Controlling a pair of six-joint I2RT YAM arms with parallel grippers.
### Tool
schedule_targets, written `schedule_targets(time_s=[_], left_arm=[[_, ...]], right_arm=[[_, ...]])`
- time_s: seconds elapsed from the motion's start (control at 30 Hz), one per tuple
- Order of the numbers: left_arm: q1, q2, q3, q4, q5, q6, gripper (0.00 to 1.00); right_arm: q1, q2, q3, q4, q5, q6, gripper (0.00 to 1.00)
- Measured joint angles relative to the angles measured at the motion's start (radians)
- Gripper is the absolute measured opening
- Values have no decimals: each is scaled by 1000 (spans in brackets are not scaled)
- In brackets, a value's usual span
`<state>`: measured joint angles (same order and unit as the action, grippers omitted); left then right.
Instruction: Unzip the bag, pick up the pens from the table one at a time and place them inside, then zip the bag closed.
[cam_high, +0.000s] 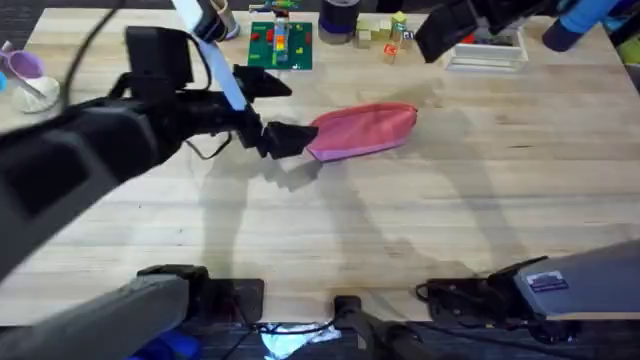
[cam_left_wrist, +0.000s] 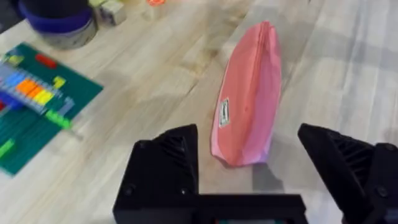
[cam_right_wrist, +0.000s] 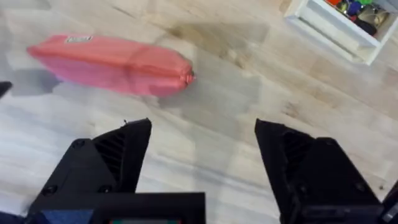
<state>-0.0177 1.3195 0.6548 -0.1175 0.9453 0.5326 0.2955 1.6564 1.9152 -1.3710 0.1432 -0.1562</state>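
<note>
We find the bag (cam_high: 365, 130) lying flat on the table (cam_high: 400, 230), a little past the middle, with no pens to be seen on the wood around it, so we judge that zipping or checking the zip is the step in hand. Our left claw (cam_left_wrist: 249, 171) hangs just over the bag's near end with its jaws spread wide and nothing between them; the pink fabric tip sits between the two fingers but is not touched, as far as we can tell. Our right claw (cam_right_wrist: 202, 162) is also released and empty, held above bare wood well apart from the bag's other, pinched end. To do this step well, we would lower the left claw squarely onto the end of the bag and pin it, then bring the right claw to the zipper pull; we cannot make out the pull or whether the seam along the top edge is open. The fabric is soft and will likely bunch if it is dragged without a firm hold at one end. The table is light butcher-block with clear plank grain. Along its far edge stand a green brick baseplate (cam_high: 281, 45) with coloured bricks, a dark round pot (cam_high: 340, 20), small wooden blocks (cam_high: 385, 35) and a white tray (cam_high: 487, 52); a purple scoop (cam_high: 25, 72) lies at the far left.
</note>
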Motion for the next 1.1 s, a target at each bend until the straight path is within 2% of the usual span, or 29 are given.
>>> schedule_targets(time_s=[0.17, 0.3, 0.47, 0.67, 0.83, 1.1], left_arm=[[0, -213, 3, -255, -127, -13, 993], [0, -364, 51, -478, -248, -17, 993], [0, -467, 194, -698, -363, -17, 993], [0, -483, 372, -951, -462, -17, 993], [0, -483, 445, -1058, -501, -41, 993], [0, -483, 461, -1076, -532, -72, 993]], right_arm=[[0, -52, 0, -28, 0, -5, 996], [0, -123, -43, -13, 0, -5, 996], [0, -246, -208, 30, -1, -4, 996], [0, -349, -452, 84, -1, 34, 996], [0, -370, -526, 92, -1, 87, 996], [0, -370, -533, 96, -1, 141, 996]])
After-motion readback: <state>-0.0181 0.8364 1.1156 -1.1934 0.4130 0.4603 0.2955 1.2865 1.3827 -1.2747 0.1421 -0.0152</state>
